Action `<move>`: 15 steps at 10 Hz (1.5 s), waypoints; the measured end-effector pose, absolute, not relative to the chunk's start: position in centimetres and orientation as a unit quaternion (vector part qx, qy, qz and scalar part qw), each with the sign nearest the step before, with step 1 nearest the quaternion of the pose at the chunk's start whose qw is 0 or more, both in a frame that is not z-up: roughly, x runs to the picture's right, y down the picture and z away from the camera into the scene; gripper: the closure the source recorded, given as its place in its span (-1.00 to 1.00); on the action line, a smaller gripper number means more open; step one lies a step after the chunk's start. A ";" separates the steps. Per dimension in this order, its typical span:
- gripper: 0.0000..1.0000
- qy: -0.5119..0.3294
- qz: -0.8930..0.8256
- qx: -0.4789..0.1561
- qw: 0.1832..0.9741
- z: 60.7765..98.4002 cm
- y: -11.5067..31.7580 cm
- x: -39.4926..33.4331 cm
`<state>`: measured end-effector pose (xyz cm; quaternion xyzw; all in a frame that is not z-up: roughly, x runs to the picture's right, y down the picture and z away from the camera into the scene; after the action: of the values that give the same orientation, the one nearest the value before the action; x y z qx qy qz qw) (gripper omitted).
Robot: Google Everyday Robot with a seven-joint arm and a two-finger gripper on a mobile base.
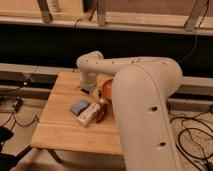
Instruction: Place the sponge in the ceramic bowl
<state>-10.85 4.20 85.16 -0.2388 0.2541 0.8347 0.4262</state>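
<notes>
The blue-grey sponge lies flat on the wooden table, left of centre. The orange-red ceramic bowl sits to its right and further back, largely hidden behind my white arm. My arm bends at an elbow above the table's far side and points down. Its gripper hangs low over the back of the table, left of the bowl and behind the sponge, apart from both. It is open and holds nothing.
A cream-white oblong bottle and a brown object lie just right of the sponge. A dark block sits under the gripper. Cables run over the floor at right. A dark shelf front stands behind the table.
</notes>
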 end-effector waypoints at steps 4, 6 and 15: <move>-0.60 0.257 0.840 -0.235 0.416 85.2 4.2 -10.8; -0.60 0.259 0.830 -0.245 0.429 85.3 4.3 -11.5; -0.60 0.262 0.799 -0.293 0.455 85.2 4.7 -14.6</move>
<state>-14.58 4.72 85.18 -0.2926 0.2622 0.7990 0.4552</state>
